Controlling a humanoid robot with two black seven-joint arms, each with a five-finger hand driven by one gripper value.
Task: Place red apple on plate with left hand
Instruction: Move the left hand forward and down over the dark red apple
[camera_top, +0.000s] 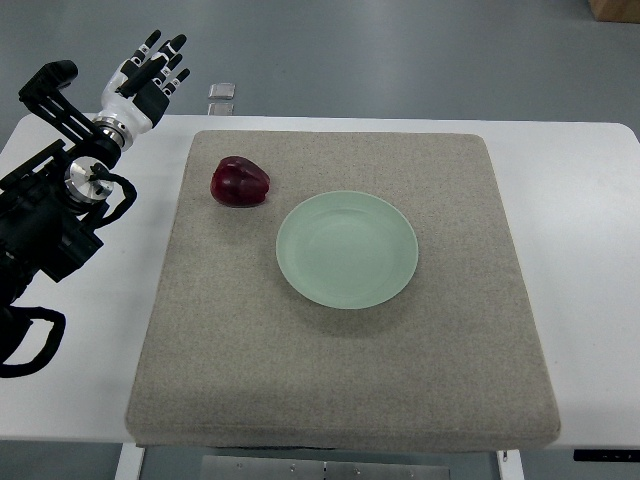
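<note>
A white bench (580, 200) fills most of the top view, with grey floor (400, 50) showing beyond its far edge. On the bench lies a large square grey fabric mat (340, 380) with rounded corners, covering the middle of the surface and reaching almost to the near edge.

The left arm (50, 215) comes in from the picture's left edge, a black jointed structure with looping cables and a round silver wrist joint, lying over the bare white bench to the left of the mat. Its forearm angles up and away towards the far left corner of the bench.

A pale green round plate (300, 250) sits flat on the mat, a little farther away than the mat's centre, with nothing on it.

The left hand (145, 75) is white and black and hangs past the far left corner of the bench, over the floor. Its fingers (178, 48) are stretched out and slightly spread, pointing away from the robot, and hold nothing.

The red apple (240, 182), dark crimson and glossy, rests on the mat near its far left corner, just beside the plate's upper-left rim but not touching it, well apart from the hand.

A small clear square object (222, 90) lies on the floor just beyond the bench's far edge; what it is cannot be told.
</note>
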